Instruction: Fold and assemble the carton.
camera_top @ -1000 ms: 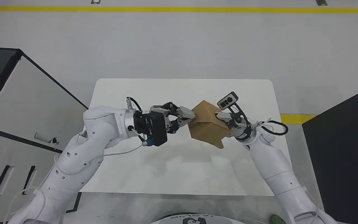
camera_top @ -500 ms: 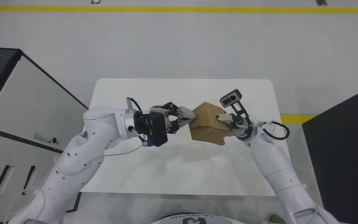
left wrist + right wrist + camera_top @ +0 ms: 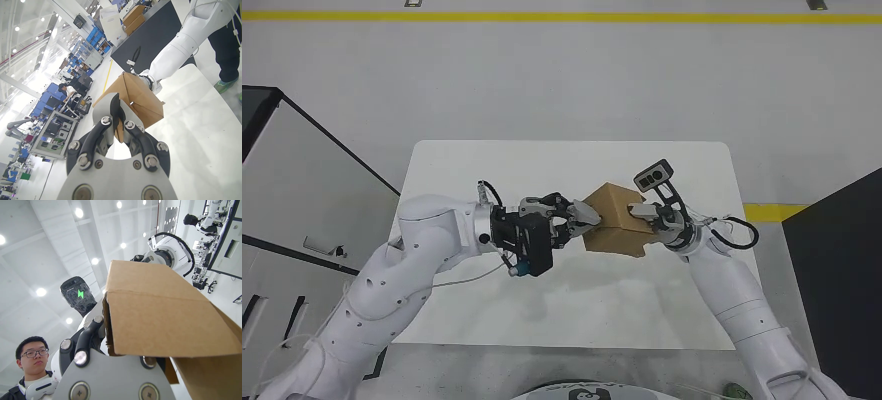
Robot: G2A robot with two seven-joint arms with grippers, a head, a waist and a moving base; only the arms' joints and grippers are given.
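Note:
A brown carton [image 3: 615,214] is held up over the white table [image 3: 572,300] between my two arms. My left gripper [image 3: 585,214] is at the carton's left corner. In the left wrist view the left gripper [image 3: 118,106] is shut against the carton [image 3: 138,92], with no cardboard pinched between the fingers. My right gripper [image 3: 645,213] is at the carton's right side. In the right wrist view the right gripper [image 3: 122,345] is shut on a flap of the carton [image 3: 160,317], which hides one finger.
The table's front half lies bare under the arms. A dark panel [image 3: 832,270] stands off the right edge and a black frame [image 3: 282,130] off the left. A person stands close by the table's front right corner.
The carton has turned from a tilted pose to lying more level. My left gripper has shifted right and slightly toward the front, staying at the carton's corner. The right gripper stayed at the same height.

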